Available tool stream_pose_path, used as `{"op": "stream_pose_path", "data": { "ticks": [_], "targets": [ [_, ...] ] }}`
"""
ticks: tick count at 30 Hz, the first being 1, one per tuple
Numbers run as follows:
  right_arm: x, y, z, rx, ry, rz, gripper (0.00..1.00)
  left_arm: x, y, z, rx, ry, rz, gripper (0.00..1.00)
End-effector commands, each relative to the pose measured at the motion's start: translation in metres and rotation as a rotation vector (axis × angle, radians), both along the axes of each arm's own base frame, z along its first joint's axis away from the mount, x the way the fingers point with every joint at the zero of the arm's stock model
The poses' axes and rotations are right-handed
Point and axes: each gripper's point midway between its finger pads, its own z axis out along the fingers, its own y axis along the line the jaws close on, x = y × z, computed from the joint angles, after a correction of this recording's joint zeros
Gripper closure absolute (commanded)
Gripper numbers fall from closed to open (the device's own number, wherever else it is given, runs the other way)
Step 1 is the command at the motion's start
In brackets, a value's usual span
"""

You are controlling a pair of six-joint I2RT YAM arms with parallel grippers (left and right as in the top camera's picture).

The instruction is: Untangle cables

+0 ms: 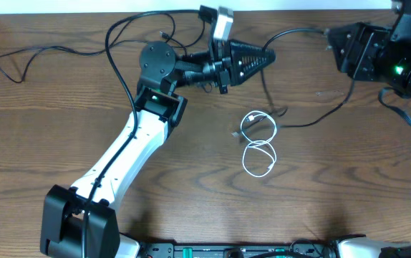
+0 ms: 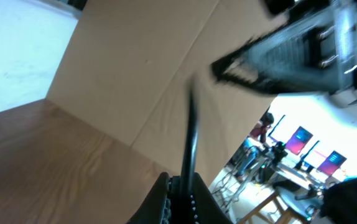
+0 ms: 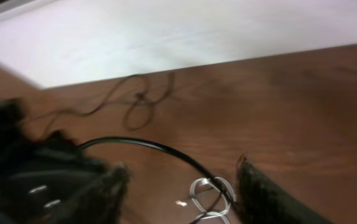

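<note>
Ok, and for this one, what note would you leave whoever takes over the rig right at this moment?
Left gripper: shut on a black cable.
Right gripper: open, with that same cable running loose between its fingers.
White cable: coiled in two loops on the table. The held cable's lower run passes its top edge; whether they are hooked together cannot be told.
Second black cable: lies apart at the far left.
Done: the second black cable is separate.
Left: free the white cable from the held one, then lay all three out apart.
</note>
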Motion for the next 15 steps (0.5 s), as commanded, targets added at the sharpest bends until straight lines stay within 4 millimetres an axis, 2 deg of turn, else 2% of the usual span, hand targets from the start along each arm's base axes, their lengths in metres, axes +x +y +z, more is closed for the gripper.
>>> {"op": "stream_pose_path", "data": {
  "ticks": [1,3,6,7,10,13,15],
  "targets": [
    [0.000,-0.040,-0.013,-0.153,0.034,-0.168,0.16,-0.005,0.005,0.044,-0.054,0.008,-0.018,0.93],
    [-0.005,-0.048,-0.019,-0.187,0.065,-0.201,0.08,-0.008,0.006,0.065,-0.073,-0.037,-0.019,0.93],
    [-0.010,-0.060,-0.029,-0.239,0.110,-0.247,0.06,-0.013,0.008,0.096,-0.088,-0.074,-0.020,0.93],
    [-0.012,-0.062,-0.034,-0.253,0.128,-0.254,0.04,-0.017,0.010,0.113,-0.099,-0.101,-0.021,0.93],
    [-0.013,-0.062,-0.047,-0.265,0.174,-0.248,0.03,-0.025,0.018,0.146,-0.127,-0.168,-0.012,0.93],
    [-0.012,-0.062,-0.062,-0.279,0.220,-0.242,0.02,-0.027,0.030,0.168,-0.140,-0.210,0.014,0.92],
    [-0.010,-0.060,-0.080,-0.285,0.270,-0.233,0.02,-0.021,0.042,0.181,-0.147,-0.221,0.057,0.93]
  ]
}}
